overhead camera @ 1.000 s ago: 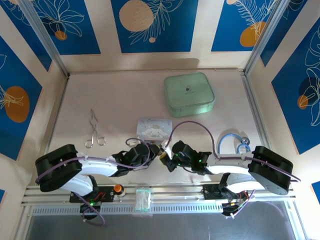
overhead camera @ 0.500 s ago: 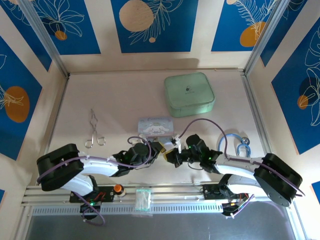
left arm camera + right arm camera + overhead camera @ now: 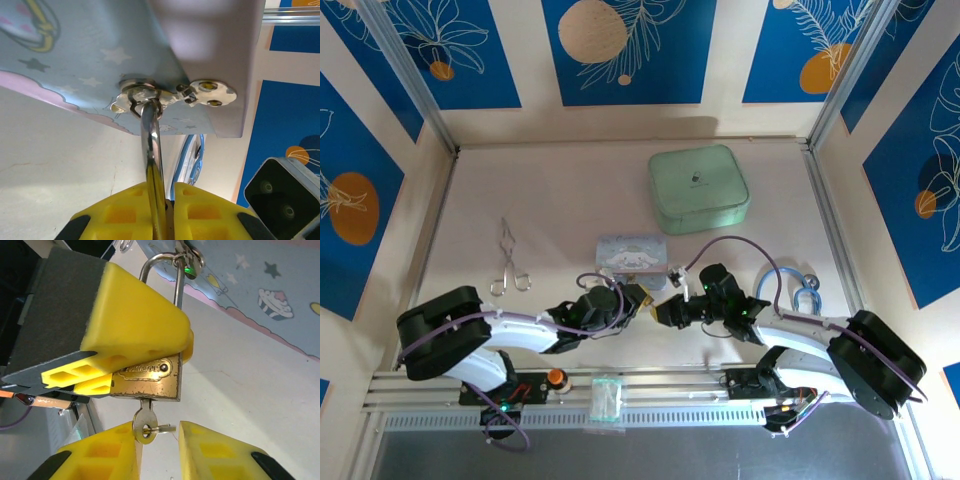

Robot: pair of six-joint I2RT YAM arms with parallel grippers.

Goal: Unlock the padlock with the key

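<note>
Left gripper (image 3: 162, 195) clamped on padlock (image 3: 150, 377), shackle (image 3: 159, 262) through tin (image 3: 260, 285) hasp (image 3: 142, 95) | key (image 3: 144, 424) sits in keyhole, hanging below | right gripper (image 3: 156, 434) spread either side of it | key looks thin, stiff, slippery: pinch its flat head squarely, twist gently.

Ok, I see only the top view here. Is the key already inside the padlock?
Observer: Yes, the key sits in the bottom of the padlock.
Operator: Does the right tool hold it?
Observer: No, the right tool is open, with one finger on each side of the key head.
Operator: And what holds the padlock?
Observer: The left tool is shut on its brass body.
</note>
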